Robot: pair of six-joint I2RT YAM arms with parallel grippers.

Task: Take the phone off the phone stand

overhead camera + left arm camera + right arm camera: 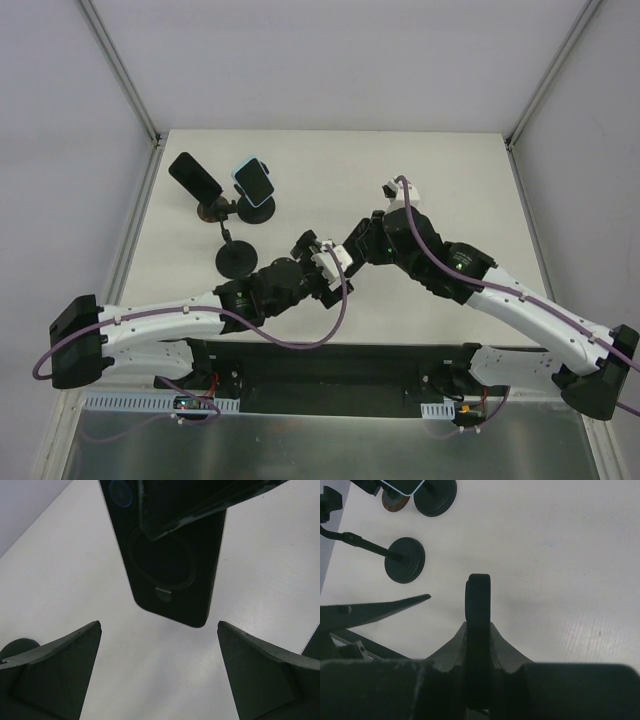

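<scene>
My right gripper (352,248) is shut on a black phone, held above the table at mid-table. In the right wrist view the phone (478,605) stands edge-on between my fingers (454,647). In the left wrist view its back (172,565), with a round ring, hangs ahead of my left gripper (159,625), with a right finger (200,500) across its top. My left gripper (322,262) is open and empty, just short of the phone's lower end. An empty black phone stand (237,258) stands to the left; it also shows in the right wrist view (405,560).
Two more stands at the back left hold phones: a black one (195,177) and one in a light blue case (254,180). Grey walls enclose the white table (450,180). A left fingertip (395,605) shows in the right wrist view.
</scene>
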